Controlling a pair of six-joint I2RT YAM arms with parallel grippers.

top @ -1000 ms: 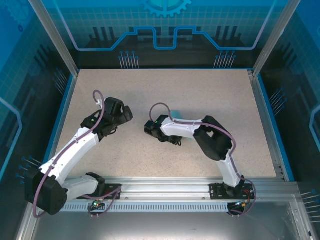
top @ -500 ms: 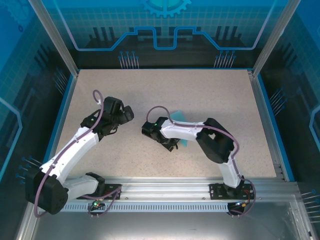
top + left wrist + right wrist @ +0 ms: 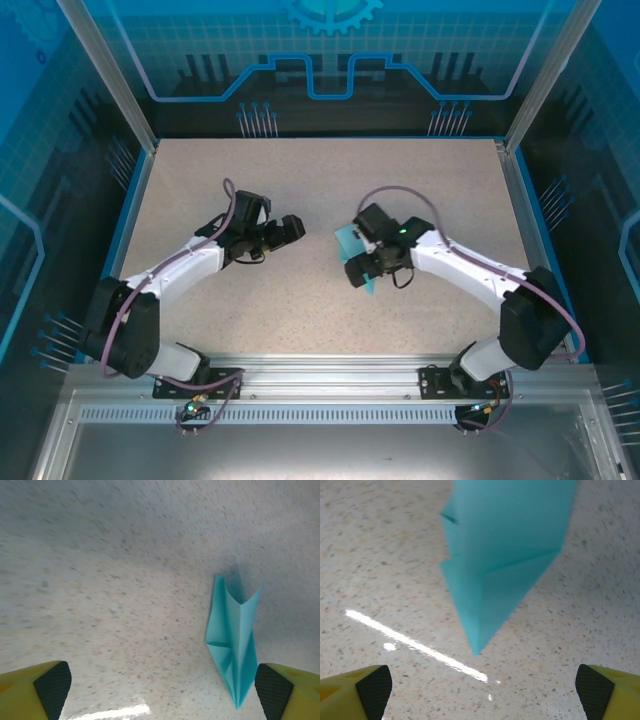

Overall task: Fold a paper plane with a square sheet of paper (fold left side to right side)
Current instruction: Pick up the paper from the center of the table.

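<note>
Reaching in from the left of the paper plane (image 3: 234, 645), the left arm (image 3: 170, 275) has its forearm stretched low and its wrist angled down. Its left gripper (image 3: 289, 228) points at the plane, well apart from it, jaws wide, pads (image 3: 52, 685) bare. From the plane's right, the right arm (image 3: 470, 268) bends in with its elbow out wide and wrist tipped down. Its right gripper (image 3: 360, 272) hangs over the plane, jaws spread wide, fingertips (image 3: 594, 685) either side of the plane's point, not touching it.
</note>
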